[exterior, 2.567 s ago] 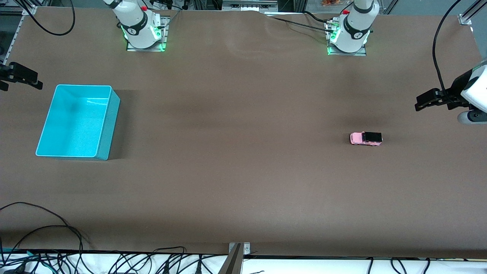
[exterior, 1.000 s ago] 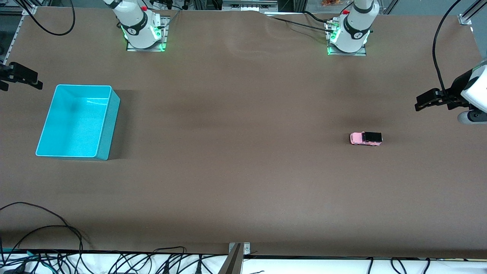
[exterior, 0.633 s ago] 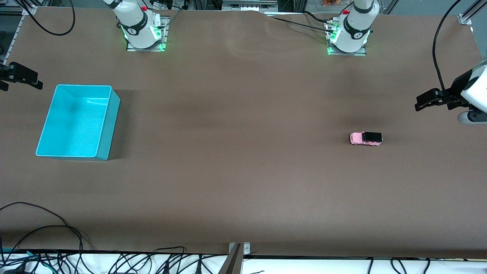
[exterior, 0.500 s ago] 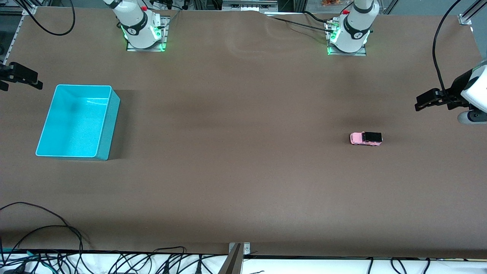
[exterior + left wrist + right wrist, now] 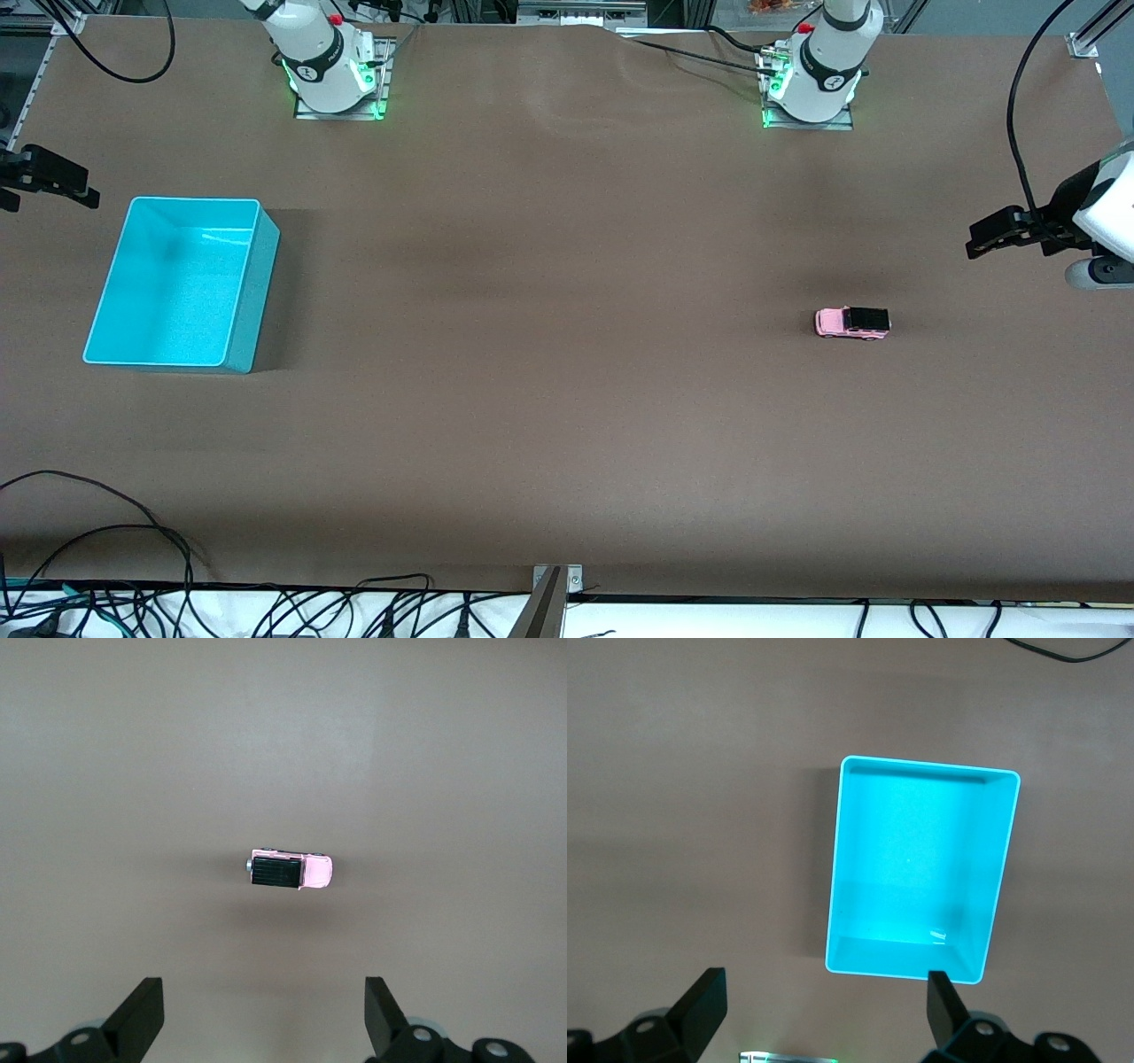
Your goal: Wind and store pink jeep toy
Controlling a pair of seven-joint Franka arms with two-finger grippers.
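One pink jeep toy (image 5: 852, 322) is seen on the brown table (image 5: 567, 425), standing on its wheels toward the left arm's end, well clear of every edge and nearer to the front camera than the left arm's base (image 5: 808, 111). It is a tiny, boxy car: the bonnet and lower body are light pink, the roof and rear top are black, and small dark wheels can just be made out along its side. Its pink nose is turned toward the right arm's end of the table. From the left wrist view the same toy (image 5: 290, 871) is shown from above, the ribbed black roof filling most of its length.

One turquoise bin (image 5: 182, 282) is placed near the edge at the right arm's end, open side up, with nothing visible inside; it is far larger than the toy and well apart from it.

Two grippers are counted. The left gripper (image 5: 264, 1019) is held in the air over the edge at the left arm's end, its fingers spread wide and nothing between them. The right gripper (image 5: 824, 1010) is held over the edge at the right arm's end, beside the bin (image 5: 921, 873), likewise released and empty. Neither touches anything.
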